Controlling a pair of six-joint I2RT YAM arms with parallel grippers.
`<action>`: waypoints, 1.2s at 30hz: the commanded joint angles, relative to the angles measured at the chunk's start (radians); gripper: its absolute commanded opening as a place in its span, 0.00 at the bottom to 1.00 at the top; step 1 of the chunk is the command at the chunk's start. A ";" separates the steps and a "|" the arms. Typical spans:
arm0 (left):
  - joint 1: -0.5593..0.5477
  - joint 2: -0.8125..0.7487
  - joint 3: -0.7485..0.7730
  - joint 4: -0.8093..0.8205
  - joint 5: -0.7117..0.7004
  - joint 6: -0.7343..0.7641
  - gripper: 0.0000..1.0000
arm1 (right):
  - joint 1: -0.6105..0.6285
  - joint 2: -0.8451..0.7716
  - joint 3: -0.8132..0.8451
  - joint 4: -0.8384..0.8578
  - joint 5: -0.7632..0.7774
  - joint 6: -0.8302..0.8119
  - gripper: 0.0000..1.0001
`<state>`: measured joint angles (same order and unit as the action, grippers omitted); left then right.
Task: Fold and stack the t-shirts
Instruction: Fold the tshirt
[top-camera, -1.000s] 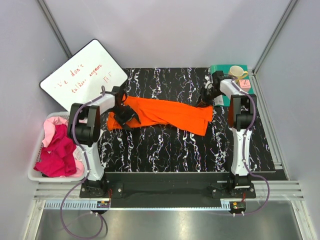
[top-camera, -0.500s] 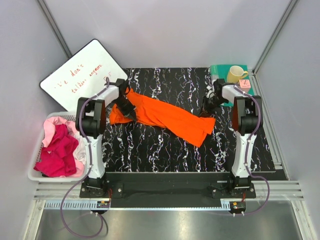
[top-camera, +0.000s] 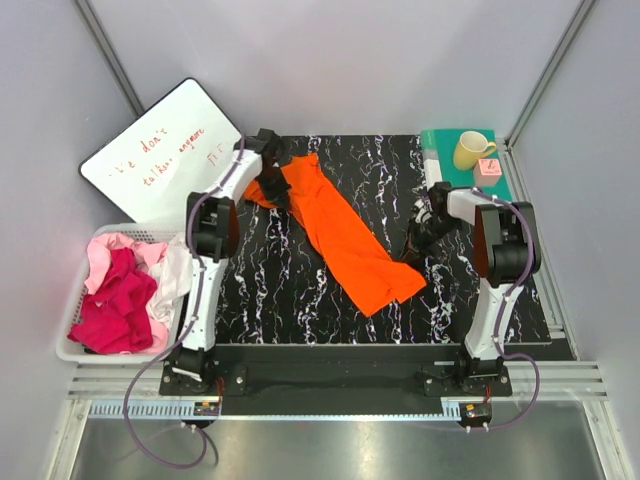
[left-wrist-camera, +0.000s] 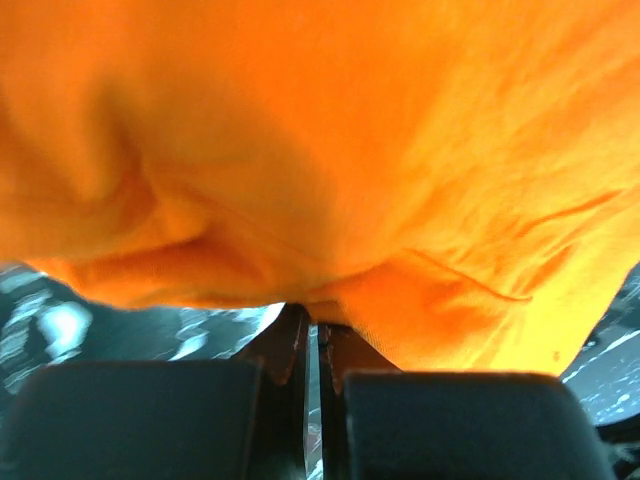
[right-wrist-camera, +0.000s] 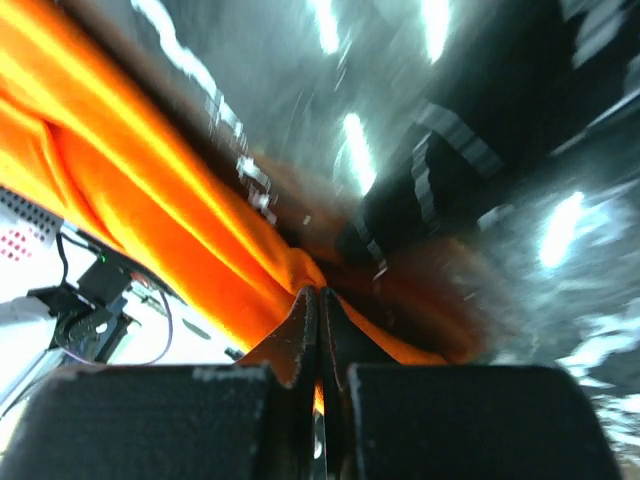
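Top view: orange shirt (top-camera: 345, 240) is stretching across the desk (top-camera: 290, 300), running from 11 to 5 o'clock. Left tool (top-camera: 272, 188) is pinching its 11 o'clock end. Right tool (top-camera: 413, 248) is pinching its 3 o'clock edge, near the lower end. Pink shirts (top-camera: 115, 300) are sitting in a basket (top-camera: 70, 350) at 8 o'clock.
Left wrist: fingers (left-wrist-camera: 285, 345) are pressing together on orange cloth.
Right wrist: view is blurring; fingers (right-wrist-camera: 297, 335) are pressing together on an orange fold.
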<state>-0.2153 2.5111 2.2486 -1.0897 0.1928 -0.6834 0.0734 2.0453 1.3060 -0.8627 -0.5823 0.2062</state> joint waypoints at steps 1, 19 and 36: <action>-0.074 0.123 0.144 -0.021 0.051 0.015 0.02 | 0.046 -0.082 -0.036 -0.036 -0.060 0.019 0.00; 0.044 -0.356 -0.416 0.039 0.000 0.114 0.82 | 0.120 -0.085 0.088 -0.075 0.059 0.048 0.00; -0.396 -0.676 -1.026 0.418 0.289 -0.153 0.78 | 0.118 -0.065 0.064 -0.121 0.102 0.035 0.14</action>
<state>-0.5831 1.8942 1.2449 -0.7506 0.4541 -0.7639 0.1944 1.9972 1.3991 -0.9428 -0.5049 0.2424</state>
